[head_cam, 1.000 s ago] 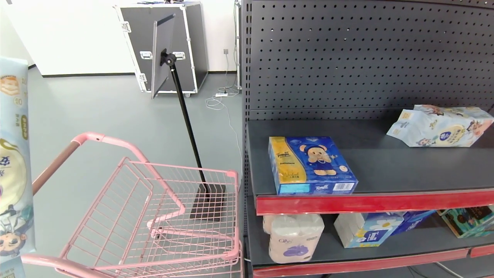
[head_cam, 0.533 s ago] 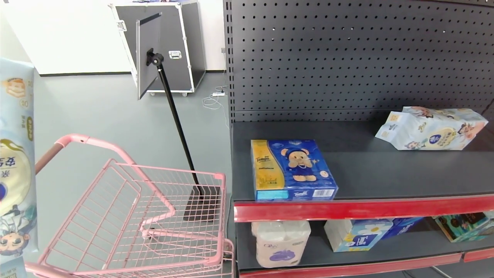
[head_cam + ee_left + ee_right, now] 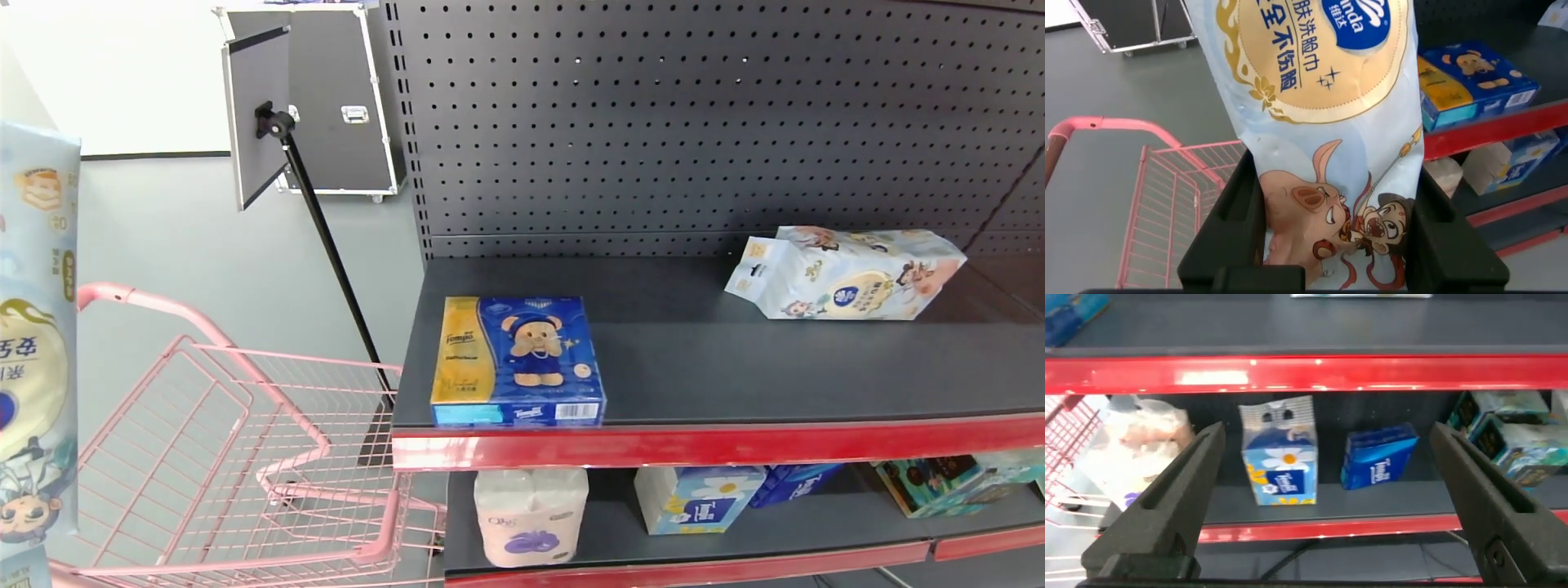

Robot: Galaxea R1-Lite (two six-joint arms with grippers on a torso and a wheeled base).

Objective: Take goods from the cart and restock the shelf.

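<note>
Upright, the pale blue plastic tissue pack with cartoon figures [image 3: 33,343] has its long axis vertical, at the left of the pink wire cart [image 3: 204,408] and well apart from the dark metal shelf with a red edge [image 3: 735,359]. The left gripper [image 3: 1335,220] pinches the pack's cartoon-printed end between its 2 black jaws. The right gripper [image 3: 1327,441] has its jaws spread wide, facing the lower tier.

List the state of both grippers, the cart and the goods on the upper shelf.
left gripper: shut on the held tissue pack
right gripper: open, holding nothing
pink cart: no goods visible in its basket
blue tissue box: lying flat at the upper shelf's front edge
pale tissue pack: lying on its side, farther back on that shelf
</note>
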